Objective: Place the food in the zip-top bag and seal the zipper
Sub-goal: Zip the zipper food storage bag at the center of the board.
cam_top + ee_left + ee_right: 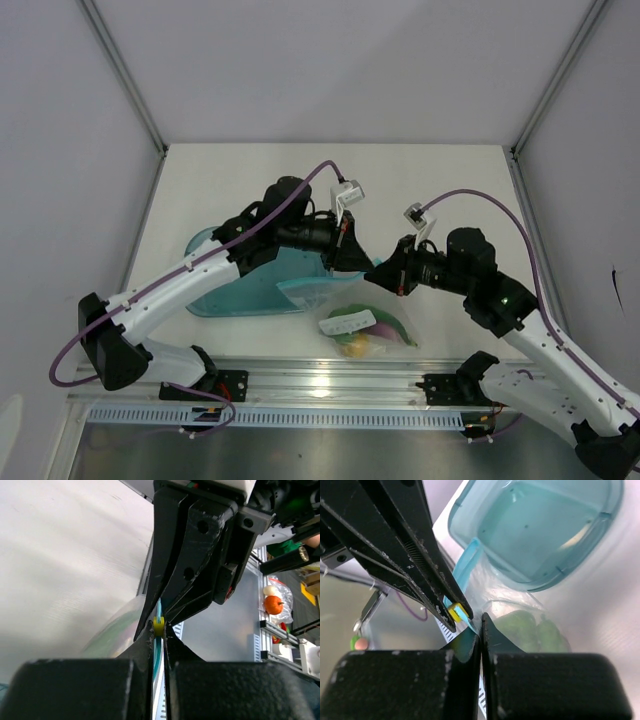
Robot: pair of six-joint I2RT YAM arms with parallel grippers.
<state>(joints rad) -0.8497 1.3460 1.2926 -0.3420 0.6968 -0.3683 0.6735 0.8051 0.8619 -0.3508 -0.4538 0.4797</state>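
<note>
While the overhead view puts the metal rail (pixel 330 372) nearest, the zip-top bag (pixel 365 325) lies just beyond it on the white table (pixel 300 180). The bag is crinkled, with a white label (pixel 345 322) showing on it. All the food sits inside: the yellow-orange fruit (pixel 352 347) is closest to the rail, and the pink-purple piece (pixel 382 322) and the green vegetable (pixel 397 330) are beside it. Just past the bag, the left gripper (pixel 362 262) and the right gripper (pixel 378 275) meet tip to tip over its top edge. From above, their black fingers hide what they pinch. The left wrist view shows it: the left fingers (pixel 100 690) are clenched on the zipper (pixel 158 670), and the teal strip runs up between them to a yellow slider (pixel 159 625) at their tips. The right gripper's fingers converge on the same strip from the opposite side. Only this view also catches, far off the table, an orange pumpkin-like toy (pixel 273 604). The right wrist view shows the right fingers (pixel 540 685) pressed tight together on the strip just beside the slider. It shows the green vegetable through the clear plastic close by. Beyond that is the translucent teal tray (pixel 470 510), just beside the bag. None of the views shows how much of the zipper is sealed.
</note>
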